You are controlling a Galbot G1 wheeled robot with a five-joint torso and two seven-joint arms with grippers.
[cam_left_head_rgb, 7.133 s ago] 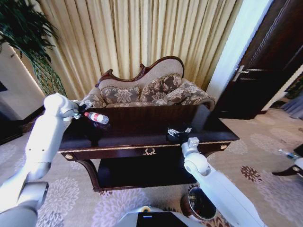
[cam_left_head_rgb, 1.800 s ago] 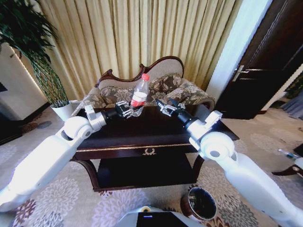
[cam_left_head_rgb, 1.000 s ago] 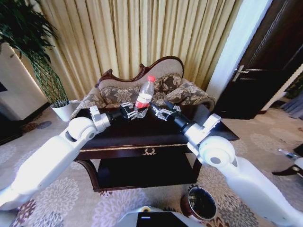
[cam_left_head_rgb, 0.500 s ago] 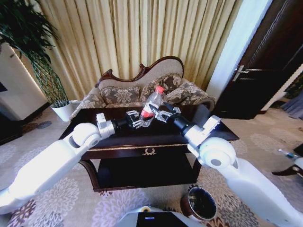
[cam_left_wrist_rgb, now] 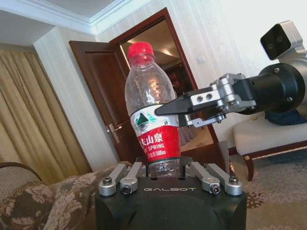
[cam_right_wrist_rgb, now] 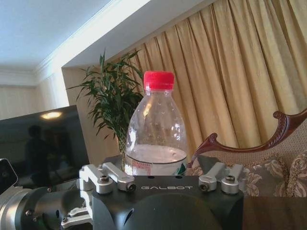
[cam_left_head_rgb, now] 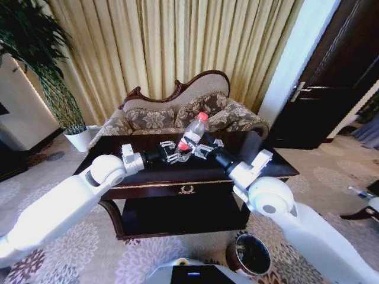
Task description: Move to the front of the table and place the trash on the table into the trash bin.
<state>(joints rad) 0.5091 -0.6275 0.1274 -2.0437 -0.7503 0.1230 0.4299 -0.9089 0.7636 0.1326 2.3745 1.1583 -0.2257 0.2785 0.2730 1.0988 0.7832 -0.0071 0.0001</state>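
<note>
The trash I see is a clear plastic bottle (cam_left_head_rgb: pixel 190 131) with a red cap and red label. It is held upright above the middle of the dark table (cam_left_head_rgb: pixel 269 170). My left gripper (cam_left_head_rgb: pixel 173 152) reaches in from the left and is shut on the bottle's base (cam_left_wrist_rgb: pixel 163 165). My right gripper (cam_left_head_rgb: pixel 202 149) comes from the right with its fingers (cam_left_wrist_rgb: pixel 187 101) open at label height, one on each side of the bottle (cam_right_wrist_rgb: pixel 156 139). The trash bin (cam_left_head_rgb: pixel 249 254) stands on the carpet by the table's front right leg.
An ornate sofa (cam_left_head_rgb: pixel 195 109) sits behind the table before gold curtains. A plant in a white pot (cam_left_head_rgb: pixel 77 139) stands at the left. A dark door (cam_left_head_rgb: pixel 331 89) is at the right. Carpet in front of the table is free except for the trash bin.
The left gripper lifted the bottle from the table's left end and carried it to the middle. The right gripper has closed in from the right until its fingers stand around the bottle.
</note>
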